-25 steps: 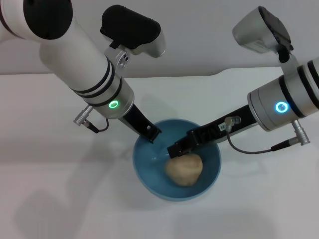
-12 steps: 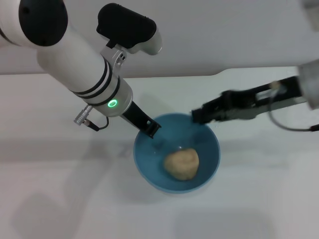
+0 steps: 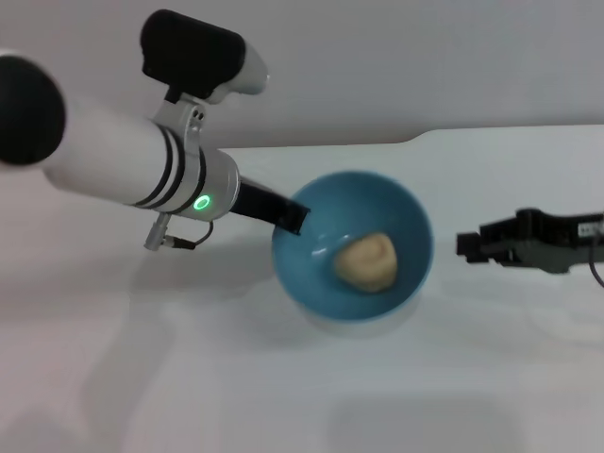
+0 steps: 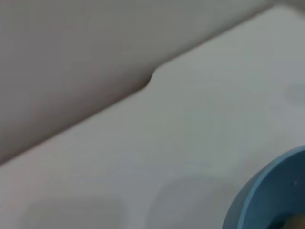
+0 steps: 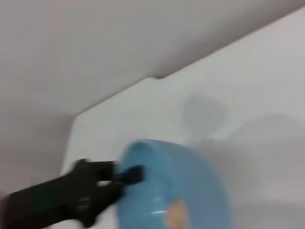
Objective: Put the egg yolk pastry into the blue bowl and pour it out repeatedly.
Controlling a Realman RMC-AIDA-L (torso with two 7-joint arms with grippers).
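Head view: blue bowl (image 3: 352, 247) sits center frame, lifted and tilted so its opening faces up toward the camera, its shadow on the white table (image 3: 189, 377) below it. Egg yolk pastry (image 3: 366, 261) lies inside the bowl, on the inner wall, right of center. Left gripper (image 3: 290, 219) comes in from the upper left and is clamped on the bowl's left rim, one finger over the inside edge. Left arm's white forearm with green ring light (image 3: 200, 202) fills the upper left.

Right gripper (image 3: 472, 243) is at the right edge of the frame, mid height, apart from the bowl, holding nothing; cannot tell whether its fingers are parted or closed.

Left wrist view: only a slice of the bowl (image 4: 267, 195) in the lower right corner, table (image 4: 190, 124) behind it.

Right wrist view: bowl (image 5: 176, 186) seen edge-on at bottom center, pastry (image 5: 174, 214) peeking inside, left gripper (image 5: 128, 175) pinching the rim from the lower left.
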